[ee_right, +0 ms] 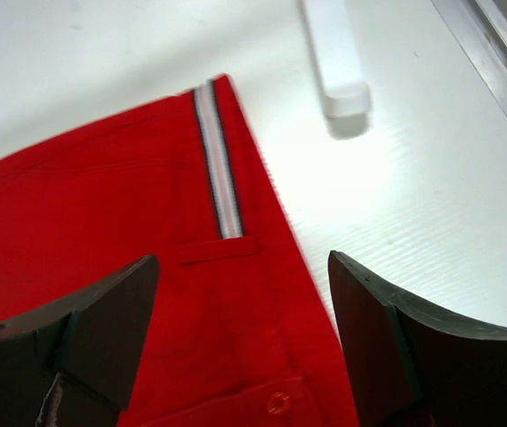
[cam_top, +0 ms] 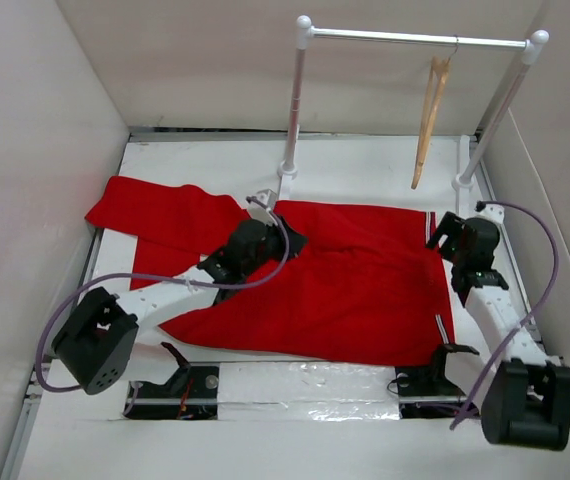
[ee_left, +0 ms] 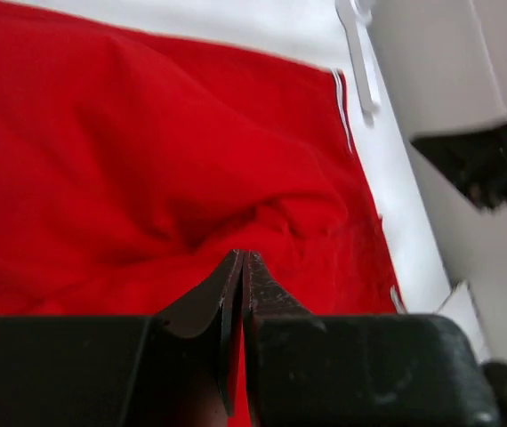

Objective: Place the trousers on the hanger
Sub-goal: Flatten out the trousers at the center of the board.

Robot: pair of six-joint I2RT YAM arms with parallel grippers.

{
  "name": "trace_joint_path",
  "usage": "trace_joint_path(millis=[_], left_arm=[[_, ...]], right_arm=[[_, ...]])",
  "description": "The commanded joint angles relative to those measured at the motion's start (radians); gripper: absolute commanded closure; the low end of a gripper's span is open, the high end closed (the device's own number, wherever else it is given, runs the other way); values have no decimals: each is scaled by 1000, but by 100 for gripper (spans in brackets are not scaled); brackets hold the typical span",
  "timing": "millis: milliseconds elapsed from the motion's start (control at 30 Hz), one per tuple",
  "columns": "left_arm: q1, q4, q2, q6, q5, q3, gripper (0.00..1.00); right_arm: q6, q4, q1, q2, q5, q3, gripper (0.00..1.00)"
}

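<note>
The red trousers [cam_top: 365, 290] lie spread flat across the table, one leg reaching to the far left. The wooden hanger [cam_top: 430, 115] hangs by its hook from the white rail, above and behind the trousers' right end. My left gripper [cam_top: 287, 238] is raised over the trousers near their far edge. In the left wrist view its jaws [ee_left: 243, 260] are closed, with the red cloth [ee_left: 102, 133] lying below the tips. My right gripper [cam_top: 457, 224] is open at the waistband's right edge. In the right wrist view [ee_right: 243, 260] it straddles the cloth edge [ee_right: 102, 196] beside the white-grey stripe [ee_right: 218, 160].
The white clothes rail [cam_top: 415, 38] stands at the back on two posts; its right foot [ee_right: 338, 62] lies just ahead of my right gripper. White walls enclose the table on the left, back and right. My right arm [ee_left: 494, 160] shows at the right of the left wrist view.
</note>
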Motion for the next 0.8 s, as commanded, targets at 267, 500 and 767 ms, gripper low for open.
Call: trace_joint_path(millis=[267,500,767], left_arm=[[-88,129,-245,190,-1,-157,86],[-88,19,-357,275,-14,-147,74],[-88,-32,-449,275,-84,-162,72]], right_arm=[[-24,62,-193,525,-372,297,21],[-12,25,-202,684,-419,389,25],[-82,-122,-153,779,-407,497,39]])
